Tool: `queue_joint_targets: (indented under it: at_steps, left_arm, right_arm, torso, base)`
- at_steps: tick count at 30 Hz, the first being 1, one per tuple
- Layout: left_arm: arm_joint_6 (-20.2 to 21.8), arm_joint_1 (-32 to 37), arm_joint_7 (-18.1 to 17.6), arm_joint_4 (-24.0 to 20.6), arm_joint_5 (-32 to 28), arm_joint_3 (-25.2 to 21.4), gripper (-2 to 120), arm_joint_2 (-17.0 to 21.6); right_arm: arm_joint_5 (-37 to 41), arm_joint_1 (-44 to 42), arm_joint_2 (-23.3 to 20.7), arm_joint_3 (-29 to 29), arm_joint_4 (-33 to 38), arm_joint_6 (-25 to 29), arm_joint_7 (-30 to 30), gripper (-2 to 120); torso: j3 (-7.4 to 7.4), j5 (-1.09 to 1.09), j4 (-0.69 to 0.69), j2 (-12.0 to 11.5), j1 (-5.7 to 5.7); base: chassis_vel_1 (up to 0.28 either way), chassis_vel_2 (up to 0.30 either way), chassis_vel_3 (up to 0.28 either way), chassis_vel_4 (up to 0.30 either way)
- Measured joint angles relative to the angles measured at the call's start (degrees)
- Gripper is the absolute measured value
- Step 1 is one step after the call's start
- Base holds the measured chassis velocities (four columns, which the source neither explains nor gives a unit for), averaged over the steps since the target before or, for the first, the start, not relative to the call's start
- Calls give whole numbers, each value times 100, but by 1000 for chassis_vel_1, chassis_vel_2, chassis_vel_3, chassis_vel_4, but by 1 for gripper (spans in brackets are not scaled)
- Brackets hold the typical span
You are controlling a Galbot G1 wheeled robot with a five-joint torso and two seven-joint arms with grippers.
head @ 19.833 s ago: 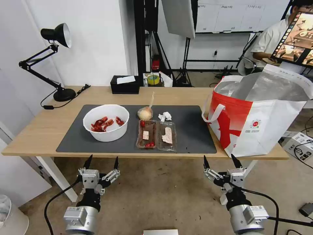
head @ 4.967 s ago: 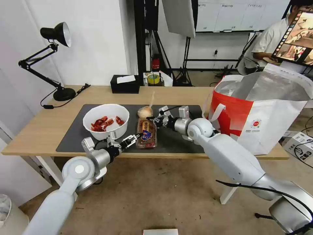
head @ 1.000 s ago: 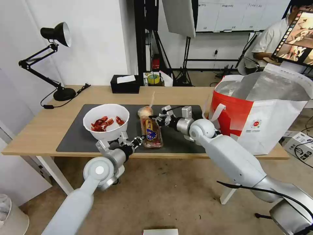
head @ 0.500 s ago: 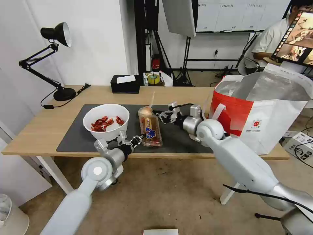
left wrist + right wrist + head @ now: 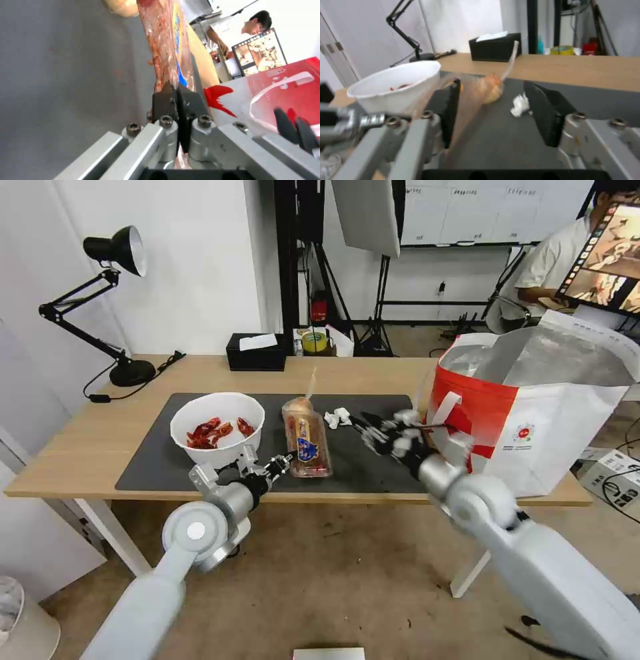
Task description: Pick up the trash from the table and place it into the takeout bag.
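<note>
On the table's (image 5: pixel 80 447) dark mat, the closed clear clamshell box (image 5: pixel 307 443) has its near end pinched by my left gripper (image 5: pixel 280 465), which is shut on it; the left wrist view shows the fingertips (image 5: pixel 168 96) clamped on the box's (image 5: pixel 163 50) rim. My right gripper (image 5: pixel 371 428) hovers open and empty over the mat, right of the box and near the takeout bag (image 5: pixel 533 407). The white bowl of red shells (image 5: pixel 217 428) sits left of the box. The knotted bag (image 5: pixel 298 405) lies behind the box, and the crumpled tissue (image 5: pixel 337 417) lies to its right. The right wrist view shows the bowl (image 5: pixel 393 87), knotted bag (image 5: pixel 490 87) and tissue (image 5: pixel 520 106) beyond the open gripper (image 5: pixel 491 83).
A black tissue box (image 5: pixel 255 352) and a black desk lamp (image 5: pixel 113 300) stand along the table's back edge. The tall takeout bag, mouth open, stands on the table's right end. A person sits at a screen behind it.
My right gripper has let go of the clamshell box's far end and drawn back to the right toward the takeout bag, uncovering the tissue. The left gripper still holds the box's near end.
</note>
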Motion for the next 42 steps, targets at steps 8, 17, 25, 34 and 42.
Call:
queue_joint_targets:
  at_steps: [8,17,25,34,42]
  left_arm:
    - [-89,184,-33,-313,5,-256,0,42]
    - [-91,84,-29,-341,-64,-210,0,46]
    - [-96,-213,-25,-259,-145,-49,0,7]
    - [-115,-783,-78,-129,-343,162,0,6]
    - [-174,-1627,-221,55,-568,520,0,-10]
  right_arm:
    - [-454,-981,-120,435,498,789,147,85]
    - [-913,-2404,343,1253,651,1637,-2,100]
    - [-1266,-3325,721,1714,526,2041,-205,100]
    - [-1512,-3876,970,1923,538,2359,-307,100]
    - [-1606,-4179,1071,2041,569,2528,-386,100]
  torso:
    - [0,-1,3,0,0]
    - [0,-1,2,-1,0]
    - [0,0,1,-1,0]
    - [0,-1,2,-1,1]
    - [0,-1,2,-1,1]
  base:
    - [0,0,0,0]
    - [0,0,0,0]
    - [0,0,0,0]
    - [0,0,0,0]
    - [0,0,0,0]
